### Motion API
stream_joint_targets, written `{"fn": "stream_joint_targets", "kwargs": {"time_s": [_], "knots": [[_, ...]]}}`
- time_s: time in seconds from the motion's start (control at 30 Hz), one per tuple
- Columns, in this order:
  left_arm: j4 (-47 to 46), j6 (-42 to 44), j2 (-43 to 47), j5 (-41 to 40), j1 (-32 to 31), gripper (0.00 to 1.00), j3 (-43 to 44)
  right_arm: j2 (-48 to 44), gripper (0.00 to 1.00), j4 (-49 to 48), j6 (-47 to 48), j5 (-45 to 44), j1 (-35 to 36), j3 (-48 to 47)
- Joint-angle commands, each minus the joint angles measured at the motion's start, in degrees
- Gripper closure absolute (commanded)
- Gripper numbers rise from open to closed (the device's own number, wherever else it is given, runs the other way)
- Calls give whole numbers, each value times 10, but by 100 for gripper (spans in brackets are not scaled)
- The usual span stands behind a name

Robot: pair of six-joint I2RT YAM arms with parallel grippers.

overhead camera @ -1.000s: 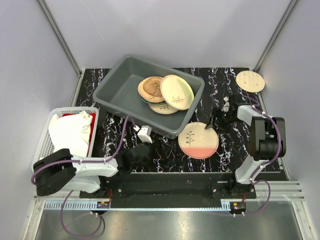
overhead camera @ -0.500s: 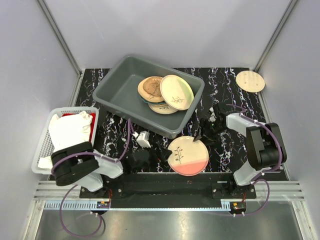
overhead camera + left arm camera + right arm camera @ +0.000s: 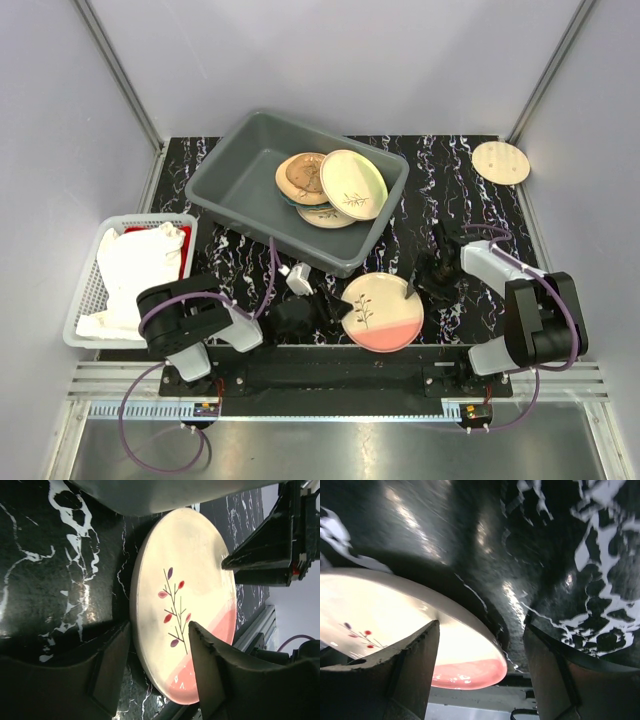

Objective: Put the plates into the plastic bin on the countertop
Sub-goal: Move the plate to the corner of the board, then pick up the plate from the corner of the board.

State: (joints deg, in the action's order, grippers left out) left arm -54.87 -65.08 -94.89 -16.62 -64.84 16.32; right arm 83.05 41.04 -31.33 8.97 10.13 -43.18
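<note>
1. I am holding my left gripper (image 3: 159, 626) low over the countertop (image 3: 460, 180). Its jaws are standing apart astride the rim of the cream-and-pink plate (image 3: 383, 311).
2. One finger is sitting just outside that rim. The other is reaching over the plate's face beside the painted sprig. I cannot tell whether either pad is touching the plate.
3. My right gripper (image 3: 481, 625) is facing the same plate from the opposite side with its jaws gaping wide. The plate's rim is lying between the two fingers, and nothing is clamped.
4. In the left wrist view, one of the right fingertips appears to be meeting the plate's cream edge.
5. The plate is lying flat between my two grippers, on the countertop and outside the plastic bin (image 3: 240, 175).
6. The bin is sitting just beyond my left gripper, and beyond and to the left of my right one.
7. It is holding a loose pile of plates, with an orange woven plate (image 3: 303, 176) and a peach sprig plate (image 3: 352, 184) showing on top.
8. A pale round plate (image 3: 501, 162) is lying well beyond my right gripper, near the far corner.
9. A white mesh basket (image 3: 88, 290) with cloth is sitting to the left of my left gripper.
</note>
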Motion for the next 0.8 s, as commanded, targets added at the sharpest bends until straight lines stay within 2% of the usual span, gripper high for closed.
{"fn": "stream_joint_targets", "kwargs": {"time_s": [0.0,0.23,0.37,0.43,0.57,0.77], "knots": [[70,-7,-20,16,-13,47,13,-9,25,12,-33,3,6,21],[83,-13,-40,27,-13,55,13,-6,26,9,-17,46,6,20],[84,-10,-45,31,-16,57,14,23,29,-23,1,160,15,20],[84,-10,-43,30,-17,59,10,29,31,-54,-3,179,29,28],[78,-15,-47,31,-16,73,3,10,33,-101,-21,234,33,51],[75,-15,-56,39,-16,85,6,-38,36,-122,-50,255,33,49]]}}
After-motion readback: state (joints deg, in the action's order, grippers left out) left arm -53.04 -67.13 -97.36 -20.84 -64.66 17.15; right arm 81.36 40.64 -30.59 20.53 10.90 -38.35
